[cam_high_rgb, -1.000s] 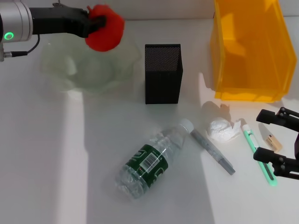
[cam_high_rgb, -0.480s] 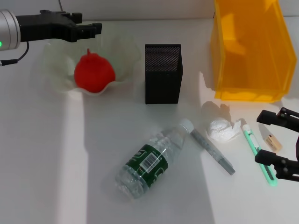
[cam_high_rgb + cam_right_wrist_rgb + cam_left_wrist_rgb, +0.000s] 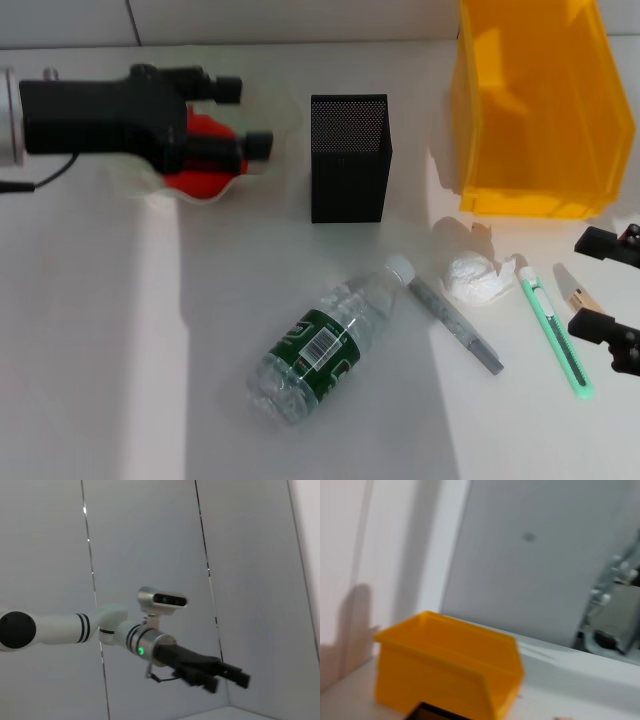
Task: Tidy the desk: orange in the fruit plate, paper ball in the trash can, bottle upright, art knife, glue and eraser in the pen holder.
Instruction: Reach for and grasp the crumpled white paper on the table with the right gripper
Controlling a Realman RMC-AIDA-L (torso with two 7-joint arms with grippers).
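Observation:
The red-orange orange [image 3: 202, 172] lies in the clear glass fruit plate [image 3: 282, 118], half hidden behind my left gripper [image 3: 245, 117], which hovers open over it and holds nothing. The same gripper [image 3: 227, 680] shows far off in the right wrist view. The bottle [image 3: 328, 340] lies on its side mid-table. Beside its cap are a grey glue stick [image 3: 455, 325] and the white paper ball [image 3: 474, 277]. A green art knife [image 3: 553, 330] and a small beige eraser [image 3: 580, 294] lie near my right gripper [image 3: 610, 287], open at the right edge.
The black mesh pen holder [image 3: 349, 157] stands upright at centre, between the plate and the yellow trash can [image 3: 535, 105] at the back right. That yellow trash can [image 3: 450, 670] shows at the lower left of the left wrist view, with the pen holder's rim [image 3: 432, 712] below it.
The left gripper let go of the orange, which now rests in the plate, then turned and moved up in front of it. The right gripper drew back toward the right edge.

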